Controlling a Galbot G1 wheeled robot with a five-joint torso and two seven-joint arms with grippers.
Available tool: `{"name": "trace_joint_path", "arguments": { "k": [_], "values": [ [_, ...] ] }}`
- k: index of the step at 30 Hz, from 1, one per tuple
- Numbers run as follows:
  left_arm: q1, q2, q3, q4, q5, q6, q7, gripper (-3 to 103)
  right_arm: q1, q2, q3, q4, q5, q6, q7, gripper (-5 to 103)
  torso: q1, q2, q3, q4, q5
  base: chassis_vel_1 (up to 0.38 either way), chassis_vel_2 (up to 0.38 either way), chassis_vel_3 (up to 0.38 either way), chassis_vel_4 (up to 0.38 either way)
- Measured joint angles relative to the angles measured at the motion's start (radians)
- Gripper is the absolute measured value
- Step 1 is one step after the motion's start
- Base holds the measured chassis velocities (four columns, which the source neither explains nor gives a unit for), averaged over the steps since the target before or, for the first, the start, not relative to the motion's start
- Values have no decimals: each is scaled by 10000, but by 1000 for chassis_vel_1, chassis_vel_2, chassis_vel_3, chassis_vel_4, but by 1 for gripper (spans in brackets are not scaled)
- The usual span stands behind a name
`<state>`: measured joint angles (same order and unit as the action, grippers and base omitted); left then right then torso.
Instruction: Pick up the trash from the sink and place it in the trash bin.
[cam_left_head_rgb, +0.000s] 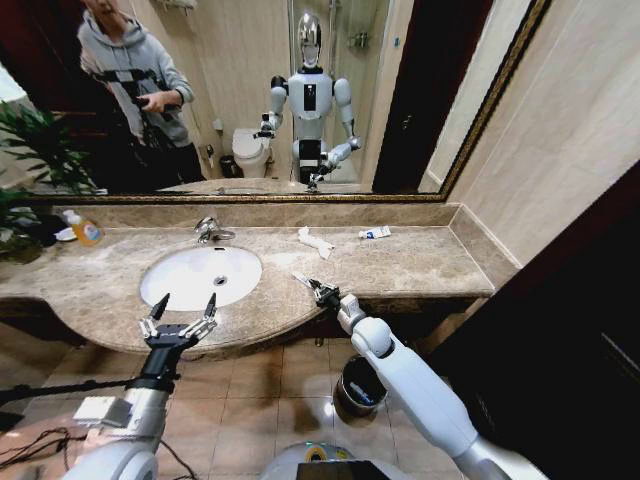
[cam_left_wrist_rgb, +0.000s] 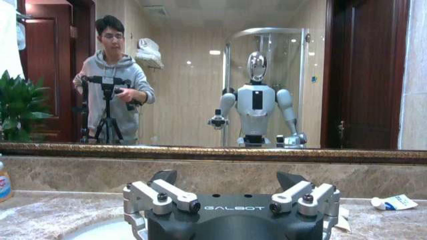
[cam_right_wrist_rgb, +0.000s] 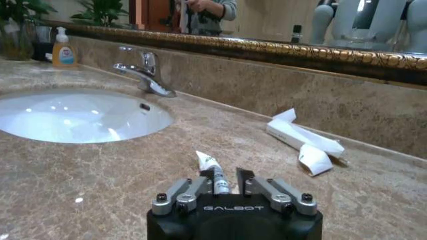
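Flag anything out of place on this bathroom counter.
Litter on the marble: crumpled white tissue and a small white tube lie near the mirror, apart from the sink. The right gripper is shut on another small tube at the counter's front.

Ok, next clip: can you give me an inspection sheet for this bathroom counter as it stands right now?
Surface: beige-brown marble countertop, dry-looking, white sink set into it.
Job's things: small white tube between the right gripper's fingers; crumpled tissue and a blue-marked tube near the backsplash; trash bin on the floor below the counter edge.
Clutter: pump bottle with amber liquid, potted plant beside it.
Grippers: right gripper shut on the tube, low over the counter; left gripper open, at the sink's front rim.
Cables: dark cables on the floor by the left arm.
Surroundings: gold-framed mirror, chrome faucet.
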<state>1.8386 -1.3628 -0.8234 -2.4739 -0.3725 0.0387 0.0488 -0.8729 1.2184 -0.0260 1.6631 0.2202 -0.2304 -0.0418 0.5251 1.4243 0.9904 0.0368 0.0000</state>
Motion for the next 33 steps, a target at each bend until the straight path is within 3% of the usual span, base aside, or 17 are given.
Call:
{"name": "trace_joint_path", "arguments": {
  "k": [4, 8, 10, 12, 14, 18, 20, 22, 30, 33],
  "values": [
    [0, 0, 0, 0, 0, 0, 0, 100, 2, 0, -1, -26, -1, 0, 0, 30, 0, 0, 0, 0, 0, 0, 0, 0, 0],
    [0, 0, 0, 0, 0, 0, 0, 100, 2, 9, -5, -132, -3, 5, -3, 51, 0, 0, 0, 0, 0, 0, 0, 0, 0],
    [0, 0, 0, 0, 0, 0, 0, 100, 0, 4, -4, -139, -3, 7, -5, 51, 0, 0, 0, 0, 0, 0, 0, 0, 0],
    [0, 0, 0, 0, 0, 0, 0, 100, -6, -6, 1, -194, -1, 19, -20, 68, 0, -2, 0, 0, 0, 0, 0, 0, 0],
    [0, 0, 0, 0, 0, 0, 0, 100, -6, -8, 3, -214, 0, 24, -30, 68, 0, -2, 0, 0, 0, 0, 0, 0, 0],
    [0, 0, 0, 0, 0, 0, 0, 100, -11, -22, 7, -255, 3, 35, -93, 83, 0, -2, 0, 0, 0, 0, 0, 0, 0],
    [0, 0, 0, 0, 0, 0, 0, 100, -15, -26, 0, -285, 4, 47, -110, 76, 0, -2, 0, 0, 0, 0, 0, 0, 0],
    [0, 0, 0, 0, 0, 0, 0, 100, -14, -26, -2, -290, 4, 52, -113, 76, 0, -2, 0, 0, 0, 0, 0, 0, 0],
    [0, 0, 0, 0, 0, 0, 0, 100, -49, -57, -9, -308, 8, 99, -134, 47, 0, -2, 0, 0, 1, 0, 0, 0, 0],
    [0, -1, 0, 0, 0, 0, 0, 100, -66, -106, -46, -309, 8, 115, -146, 44, 0, -2, 0, 0, 0, 0, 0, 0, 0]
  ]
}}
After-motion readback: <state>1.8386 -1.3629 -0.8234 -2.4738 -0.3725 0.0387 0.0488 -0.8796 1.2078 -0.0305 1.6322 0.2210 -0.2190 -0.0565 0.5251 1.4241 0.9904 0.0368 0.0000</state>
